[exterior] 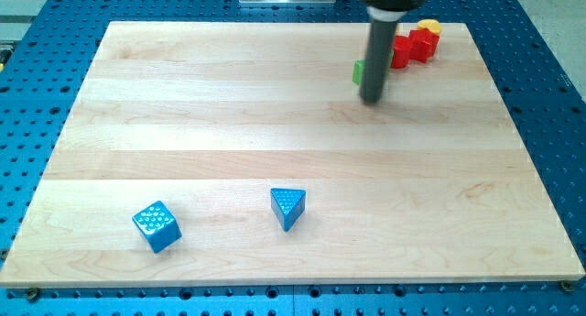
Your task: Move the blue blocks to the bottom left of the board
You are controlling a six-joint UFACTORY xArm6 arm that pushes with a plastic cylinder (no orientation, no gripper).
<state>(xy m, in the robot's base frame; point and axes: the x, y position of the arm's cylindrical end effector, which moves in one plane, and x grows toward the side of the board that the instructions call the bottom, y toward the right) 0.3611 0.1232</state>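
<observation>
Near bench [302, 133] bottom left: blue cube [157, 226], seemingly delivered; blue triangle [287, 207] still at bottom middle. Tool tip [371, 101] beside green block [359, 72], grasping nothing.

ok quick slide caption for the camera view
My tip near the green block, far from blue cube at bottom left and blue triangle at bottom middle.

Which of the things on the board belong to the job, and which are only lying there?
Belong to the job:
- blue cube, near the view's bottom left
- blue triangle, right of it
- my tip, far from both, near the view's top

Only lying there:
- green block, partly hidden behind the rod
- red block
- yellow block
</observation>
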